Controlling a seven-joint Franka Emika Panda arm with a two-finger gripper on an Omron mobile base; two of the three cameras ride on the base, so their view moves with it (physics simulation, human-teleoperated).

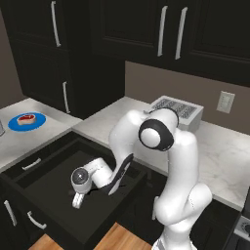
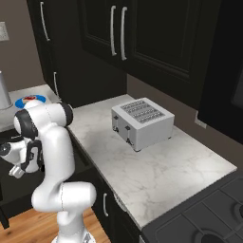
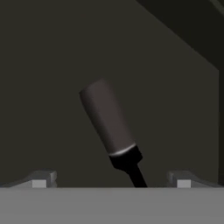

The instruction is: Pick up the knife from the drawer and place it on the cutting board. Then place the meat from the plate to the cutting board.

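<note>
gripper (image 1: 77, 200) of the white arm hangs low inside the wide, deep black drawer (image 1: 49, 195), which stands pulled out below the pale marble table (image 1: 219, 156). its two fingers are spread wide apart, released, with nothing between them.

seen from the hand, the long slim black knife (image 3: 111, 127) lies on the drawer's dark floor (image 3: 43, 65). its round dark handle runs up and to the left, a thin pale ring marks where the handle ends, and the black neck below it runs down out of view between the two finger tips (image 3: 41, 178). neither tip touches the knife; the handle sits between them and beyond them.

on the left stretch of table in the left base view, a round, flat, bright blue plate (image 1: 14, 125) carries a small red raw steak with a whitish rim (image 1: 27, 118), well apart from the drawer. the same plate (image 2: 39, 99) shows far left in the right base view, behind the arm's shoulder.

a silver four-slot toaster (image 2: 142, 122) stands on the table by the back wall, under black upper cabinets with silver bar handles (image 2: 142, 33).
</note>
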